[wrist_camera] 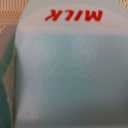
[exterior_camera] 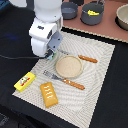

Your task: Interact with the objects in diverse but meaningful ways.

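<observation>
A small white carton [wrist_camera: 65,70] with "MILK" in red letters fills the wrist view, very close to the camera. In the exterior view my gripper [exterior_camera: 51,54] is low over the far corner of the placemat at the exterior view's left, and it hides the carton there. My fingers do not show clearly, so I cannot tell whether they hold the carton. The orange-brown scored bread block [exterior_camera: 49,95] and the yellow red-labelled box [exterior_camera: 24,81] lie at the mat's near side. The grey saucepan [exterior_camera: 93,14] stands at the back with something yellow [exterior_camera: 93,11] inside.
A round tan plate [exterior_camera: 68,66] sits mid-mat, with an orange-handled knife [exterior_camera: 88,59] beyond it and a fork [exterior_camera: 65,80] in front. A second dark pot [exterior_camera: 68,10] and a bowl [exterior_camera: 122,17] stand at the back. A black cable runs at the exterior view's left.
</observation>
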